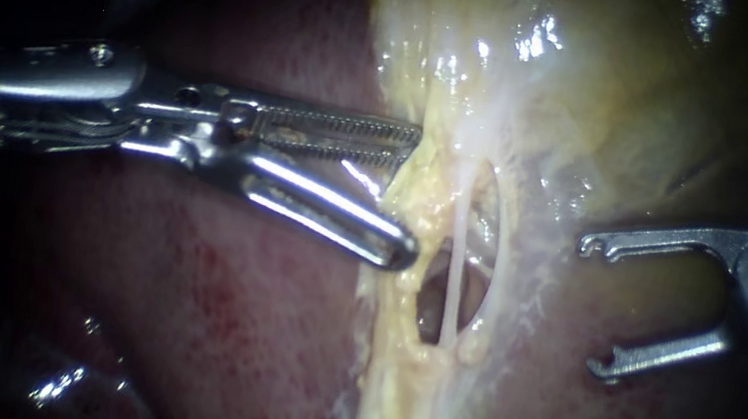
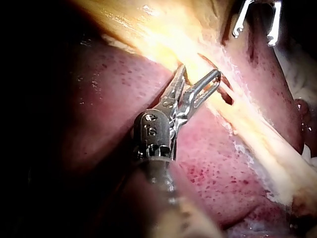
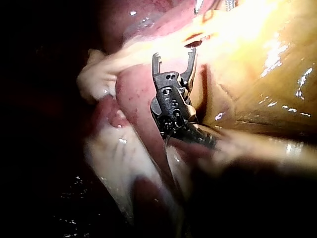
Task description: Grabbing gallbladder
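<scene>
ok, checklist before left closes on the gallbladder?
1. Left instrument jaws open: ok.
2. Yellow tissue below the gallbladder at the left jaw tips: ok.
3. Depth of bite: cannot tell.
4. Thin tube outside the left jaws, just past their tips: ok.
5. Lower left jaw off the liver: cannot tell.
6. Right instrument jaws open, empty, apart from the left: ok.
</scene>
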### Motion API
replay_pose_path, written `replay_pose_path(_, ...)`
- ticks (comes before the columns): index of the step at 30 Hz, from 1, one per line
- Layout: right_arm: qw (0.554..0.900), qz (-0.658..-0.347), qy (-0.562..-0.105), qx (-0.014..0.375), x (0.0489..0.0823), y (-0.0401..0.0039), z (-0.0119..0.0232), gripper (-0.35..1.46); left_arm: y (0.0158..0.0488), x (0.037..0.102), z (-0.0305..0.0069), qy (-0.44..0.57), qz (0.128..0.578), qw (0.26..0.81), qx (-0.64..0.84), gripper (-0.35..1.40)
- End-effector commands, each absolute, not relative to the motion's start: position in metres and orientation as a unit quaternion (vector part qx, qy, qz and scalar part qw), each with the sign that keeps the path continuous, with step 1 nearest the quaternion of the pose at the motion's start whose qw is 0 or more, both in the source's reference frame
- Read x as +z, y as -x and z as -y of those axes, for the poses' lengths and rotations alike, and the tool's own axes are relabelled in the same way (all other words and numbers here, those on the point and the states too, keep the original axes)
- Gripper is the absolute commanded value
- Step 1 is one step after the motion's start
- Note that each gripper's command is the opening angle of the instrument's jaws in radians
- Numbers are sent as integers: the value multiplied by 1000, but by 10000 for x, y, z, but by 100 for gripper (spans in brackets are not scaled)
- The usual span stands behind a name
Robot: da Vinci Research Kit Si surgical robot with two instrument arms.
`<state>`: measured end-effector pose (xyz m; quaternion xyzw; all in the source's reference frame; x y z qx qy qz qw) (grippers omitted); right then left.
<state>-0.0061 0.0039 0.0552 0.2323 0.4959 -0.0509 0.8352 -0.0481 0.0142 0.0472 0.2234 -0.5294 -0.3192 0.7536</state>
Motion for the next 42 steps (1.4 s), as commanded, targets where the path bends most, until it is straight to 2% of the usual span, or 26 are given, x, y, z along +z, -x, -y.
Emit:
replay_pose_path(1,835,-496,-232,-51,551,61,-39,59,480,472,-142,-223,529,753,-322,30)
replay_pose_path(9,835,-496,-232,-51,552,62,-39,58,477,475,-140,-219,519,758,-330,12)
replay_pose_path(14,835,-496,-232,-51,552,61,-39,58,475,475,-140,-218,515,758,-334,-17)
replay_pose_path(16,835,-496,-232,-51,551,62,-39,58,473,476,-139,-217,513,760,-335,-35)
replay_pose_path(42,835,-496,-232,-51,551,62,-39,58,470,475,-137,-217,504,764,-339,-35)
